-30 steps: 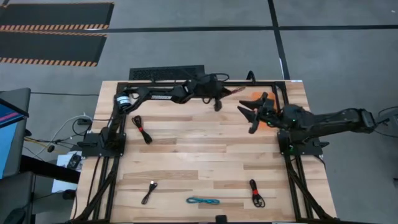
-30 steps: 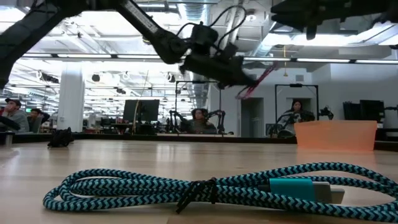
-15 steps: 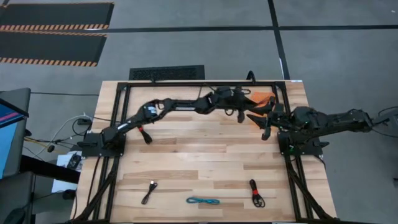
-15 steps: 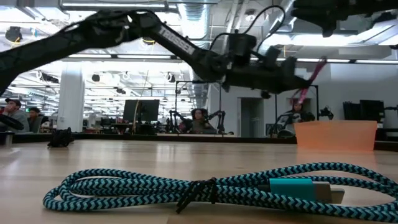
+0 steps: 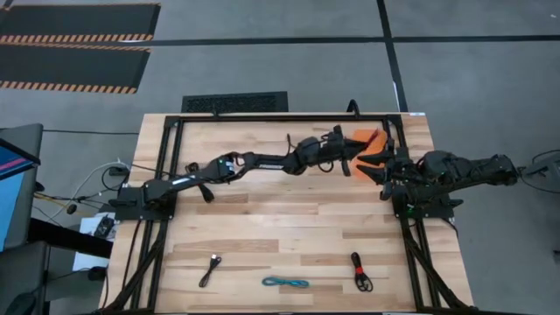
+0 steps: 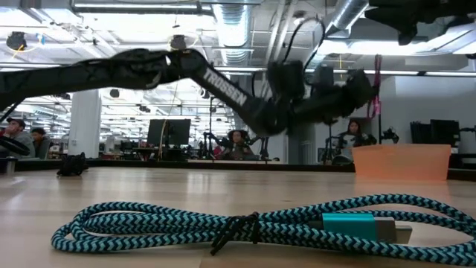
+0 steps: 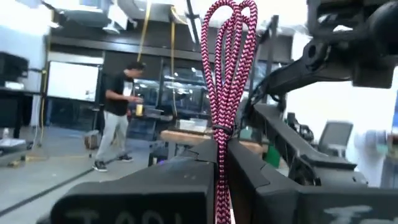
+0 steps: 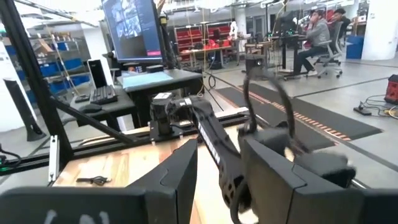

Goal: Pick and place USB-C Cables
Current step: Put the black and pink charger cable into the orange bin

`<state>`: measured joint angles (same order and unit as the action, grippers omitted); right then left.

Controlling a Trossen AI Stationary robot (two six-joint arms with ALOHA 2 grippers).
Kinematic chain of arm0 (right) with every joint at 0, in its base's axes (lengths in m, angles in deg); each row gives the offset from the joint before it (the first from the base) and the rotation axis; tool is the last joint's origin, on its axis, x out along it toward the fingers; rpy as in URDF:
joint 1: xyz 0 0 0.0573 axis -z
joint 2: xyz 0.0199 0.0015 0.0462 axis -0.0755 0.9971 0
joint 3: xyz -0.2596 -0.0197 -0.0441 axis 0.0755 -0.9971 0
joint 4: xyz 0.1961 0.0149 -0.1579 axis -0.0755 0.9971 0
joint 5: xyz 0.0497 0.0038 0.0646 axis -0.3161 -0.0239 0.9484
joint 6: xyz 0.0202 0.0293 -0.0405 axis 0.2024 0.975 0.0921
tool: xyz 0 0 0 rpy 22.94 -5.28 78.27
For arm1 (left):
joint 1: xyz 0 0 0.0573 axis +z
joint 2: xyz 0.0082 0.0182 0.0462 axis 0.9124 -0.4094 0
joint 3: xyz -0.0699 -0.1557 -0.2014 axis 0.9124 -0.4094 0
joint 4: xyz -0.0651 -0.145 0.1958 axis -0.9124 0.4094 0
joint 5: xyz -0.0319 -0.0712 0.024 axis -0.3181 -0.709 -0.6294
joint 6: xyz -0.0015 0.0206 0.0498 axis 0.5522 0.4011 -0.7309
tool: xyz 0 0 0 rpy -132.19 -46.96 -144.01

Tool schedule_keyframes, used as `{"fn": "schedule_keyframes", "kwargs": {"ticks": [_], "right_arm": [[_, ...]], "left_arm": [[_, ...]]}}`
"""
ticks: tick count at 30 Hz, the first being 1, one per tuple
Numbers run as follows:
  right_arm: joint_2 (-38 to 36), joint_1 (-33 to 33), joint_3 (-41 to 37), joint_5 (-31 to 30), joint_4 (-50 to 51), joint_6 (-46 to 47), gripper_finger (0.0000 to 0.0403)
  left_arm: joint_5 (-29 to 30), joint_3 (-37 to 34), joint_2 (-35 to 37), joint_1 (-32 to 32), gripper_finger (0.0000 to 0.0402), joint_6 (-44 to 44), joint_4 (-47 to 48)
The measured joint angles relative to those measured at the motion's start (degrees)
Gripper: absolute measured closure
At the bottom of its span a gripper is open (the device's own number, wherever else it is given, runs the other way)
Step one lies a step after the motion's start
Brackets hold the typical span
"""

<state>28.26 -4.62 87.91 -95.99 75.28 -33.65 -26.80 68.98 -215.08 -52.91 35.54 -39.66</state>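
Five cables: magenta-red cable (image 7: pixel 225 93) is aloft, pinched between the closed fingers of the left gripper (image 5: pixel 348 160) at 1 o'clock, beside the orange tray (image 5: pixel 367 140); teal cable (image 5: pixel 286 283), black-grey cable (image 5: pixel 209 269) and black-red cable (image 5: pixel 360 272) lie along 6 o'clock; another black-red cable lies at 10 o'clock.
Right gripper (image 5: pixel 376 168): fingers spread, empty, close beside the left one.
Risk: grippers could collide; the loop could catch the tray wall and fall outside it.
Hidden: tray interior; exact clearance between cable and tray.

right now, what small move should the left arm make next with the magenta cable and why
Probably ease the cable between the right gripper's open fingers, then open its jaws only once the right one has gripped it. The left gripper holds the magenta-red braided cable bundle in the air, right at the tray's edge, so letting go now might miss.
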Motion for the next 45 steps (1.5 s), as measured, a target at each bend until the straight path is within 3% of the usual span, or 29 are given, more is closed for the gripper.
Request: {"fn": "schedule_keyframes", "kwargs": {"ticks": [5, 10, 19, 26, 29, 34, 37, 45], "right_arm": [[0.02, -0.07, 0.00, -0.04, 1.69, 0.57, 0.0248], [0.07, -0.05, 0.00, -0.04, 2.47, 1.55, 0.0248], [0.07, -0.04, 0.00, -0.13, 3.38, 1.55, 0.0248], [0.07, -0.04, 0.00, -0.17, 4.02, 1.55, 0.0248], [0.09, -0.04, 0.00, -0.17, 4.92, 1.73, 0.0248], [0.09, -0.04, 0.00, -0.20, 5.75, 1.95, 0.0249], [0.07, -0.04, 0.00, -0.20, 5.70, 1.73, 0.0254], [0.07, -0.04, 0.00, -0.17, 6.16, 1.66, 0.0266]], "left_arm": [[4.94, -0.02, -3.38, 0.04, 0.0401, 4.67, -0.33], [5.95, 0.00, -3.67, 0.20, 0.0401, 7.75, 4.31], [3.64, -0.03, -3.63, 0.15, 0.0401, 5.78, -5.03], [0.89, -0.04, -3.62, 0.01, 0.0401, 5.03, -4.35], [-3.31, -0.04, -3.60, -0.41, 0.0401, 5.32, -1.04], [-3.31, -0.04, -1.89, -1.03, 0.0401, 11.46, 13.36], [-2.91, 0.04, -0.16, -1.42, 0.0401, 6.87, 20.43], [-0.01, -0.02, 3.95, -3.18, 0.0401, -5.16, 27.66]]}}
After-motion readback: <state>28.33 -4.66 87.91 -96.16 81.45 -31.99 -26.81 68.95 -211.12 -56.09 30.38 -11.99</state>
